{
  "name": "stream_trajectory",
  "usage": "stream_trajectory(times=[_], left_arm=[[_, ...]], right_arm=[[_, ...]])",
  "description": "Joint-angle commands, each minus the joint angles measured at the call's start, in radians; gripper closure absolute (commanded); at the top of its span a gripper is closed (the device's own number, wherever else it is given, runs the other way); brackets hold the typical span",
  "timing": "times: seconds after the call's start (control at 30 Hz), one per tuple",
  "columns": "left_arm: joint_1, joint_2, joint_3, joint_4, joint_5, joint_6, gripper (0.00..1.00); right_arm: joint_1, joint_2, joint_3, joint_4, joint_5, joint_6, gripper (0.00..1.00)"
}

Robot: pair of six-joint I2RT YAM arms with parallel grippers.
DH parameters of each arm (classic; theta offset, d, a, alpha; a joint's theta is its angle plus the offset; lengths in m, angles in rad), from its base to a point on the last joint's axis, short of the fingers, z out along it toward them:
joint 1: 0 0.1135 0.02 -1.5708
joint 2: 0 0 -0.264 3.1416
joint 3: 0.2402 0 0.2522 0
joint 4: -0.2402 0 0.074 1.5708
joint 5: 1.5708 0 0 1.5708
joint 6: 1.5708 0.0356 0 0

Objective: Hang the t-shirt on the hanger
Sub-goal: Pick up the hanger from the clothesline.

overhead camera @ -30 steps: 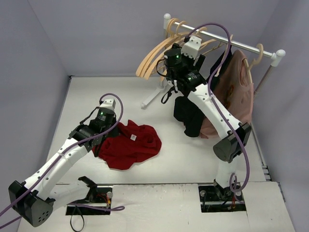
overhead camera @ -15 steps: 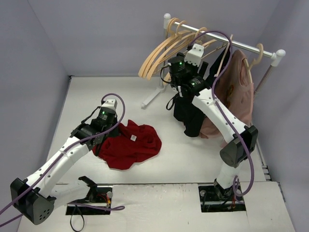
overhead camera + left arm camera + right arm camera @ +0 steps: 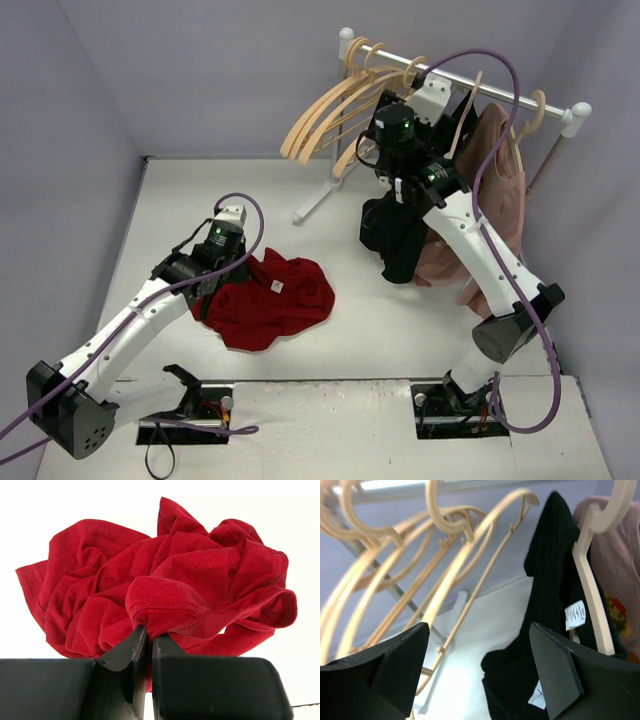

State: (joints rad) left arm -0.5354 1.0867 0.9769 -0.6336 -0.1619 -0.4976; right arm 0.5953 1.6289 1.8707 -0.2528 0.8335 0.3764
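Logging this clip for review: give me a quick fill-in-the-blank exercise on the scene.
The left pincer is shut on a fold of the ____ t-shirt. The right pincer, up by the wooden hangers, stands ____. Between those hangers and the pink shirt hangs a ____ garment.
Missing: red; open; black.

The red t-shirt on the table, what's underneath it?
Only the white table shows around the crumpled t-shirt. The left gripper pinches a fold of it. Whatever lies beneath the pile is covered by cloth.
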Motion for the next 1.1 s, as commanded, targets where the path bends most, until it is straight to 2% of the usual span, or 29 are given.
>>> stream_trajectory(times=[0.0,0.53,0.8,1.07], left_arm=[[0.006,0.004,0.063,0.026,-0.012,0.017,1.0],[0.006,-0.035,0.035,0.024,-0.024,0.016,1.0],[0.006,-0.033,0.031,0.025,-0.024,0.019,1.0],[0.006,-0.022,0.041,0.026,-0.014,0.022,1.0]], right_arm=[[0.001,0.011,0.102,0.058,0.001,0.005,0.21],[0.001,0.206,0.195,0.058,0.141,0.062,0.2],[-0.008,0.2,0.145,0.057,0.181,0.055,0.27],[-0.028,0.154,0.071,0.057,0.164,0.053,0.38]])
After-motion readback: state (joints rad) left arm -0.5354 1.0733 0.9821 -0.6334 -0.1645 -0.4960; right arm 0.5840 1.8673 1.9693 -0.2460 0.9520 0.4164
